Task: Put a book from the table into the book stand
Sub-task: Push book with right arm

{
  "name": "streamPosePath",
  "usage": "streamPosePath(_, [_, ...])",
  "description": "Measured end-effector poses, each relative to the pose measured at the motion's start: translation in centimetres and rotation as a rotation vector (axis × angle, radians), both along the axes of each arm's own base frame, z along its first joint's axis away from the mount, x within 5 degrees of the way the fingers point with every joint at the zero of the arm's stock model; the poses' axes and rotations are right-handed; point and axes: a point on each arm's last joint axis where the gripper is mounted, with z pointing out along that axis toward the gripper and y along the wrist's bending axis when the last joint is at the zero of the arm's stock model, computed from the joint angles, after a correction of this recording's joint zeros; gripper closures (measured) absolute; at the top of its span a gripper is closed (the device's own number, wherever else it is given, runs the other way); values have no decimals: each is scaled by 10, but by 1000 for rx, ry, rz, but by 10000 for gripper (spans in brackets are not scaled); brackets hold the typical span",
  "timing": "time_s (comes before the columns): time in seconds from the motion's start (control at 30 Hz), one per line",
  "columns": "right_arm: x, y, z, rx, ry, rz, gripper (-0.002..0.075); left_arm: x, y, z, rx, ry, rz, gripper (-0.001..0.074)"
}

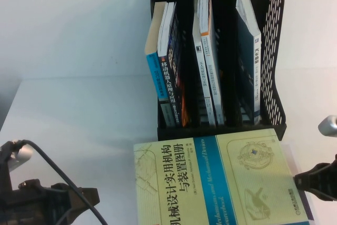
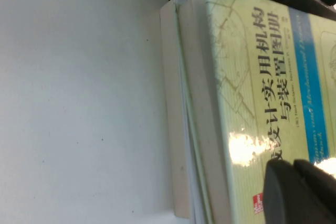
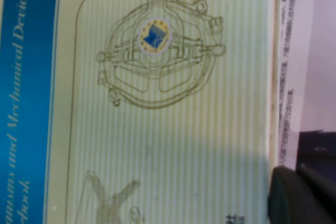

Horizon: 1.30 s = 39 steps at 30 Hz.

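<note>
The book (image 1: 210, 183) is large and pale yellow-green with a blue band. It lies flat on other books on the white table (image 1: 79, 114), right in front of the black mesh book stand (image 1: 274, 51). My left gripper (image 1: 88, 199) is raised at the book's left, fingers together and empty. In the left wrist view its fingers (image 2: 299, 192) show over the book's cover (image 2: 252, 77). My right gripper (image 1: 303, 180) is at the book's right edge, shut and empty. In the right wrist view its fingers (image 3: 299, 198) sit beside the cover (image 3: 157, 103).
The stand's three slots hold several upright books (image 1: 168, 56). The yellow-green book rests on other books: pale page edges (image 2: 176, 129) show under it, and a white-pink cover (image 3: 304, 51) sticks out at its right. Bare tabletop (image 2: 79, 103) lies to the left.
</note>
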Motion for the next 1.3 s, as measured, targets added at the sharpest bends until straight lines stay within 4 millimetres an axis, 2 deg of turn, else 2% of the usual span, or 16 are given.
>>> streamPosePath(0.3, [2, 1, 0, -4, 1, 17, 727, 0, 0, 0, 1, -1, -1, 738])
streamPosePath(0.63, [2, 6, -19, 29, 119, 48, 727, 2, -1, 4, -64, 5, 38, 732])
streamPosePath(0.73, [2, 7, -19, 41, 125, 43, 727, 4, -2, 8, -102, 3, 60, 664])
streamPosePath(0.87, [2, 8, -19, 53, 130, 41, 727, 5, -3, 10, -150, 9, 87, 422])
streamPosePath(0.97, [2, 8, -19, 66, 137, 37, 727, 6, -3, 11, -160, 10, 92, 274])
streamPosePath(1.07, [2, 11, -18, 74, 135, 43, 726, 6, -3, 11, -163, 10, 94, 226])
streamPosePath(1.3, [4, 24, -13, 89, 118, 86, 726, 9, -4, 18, -172, -11, 86, 237])
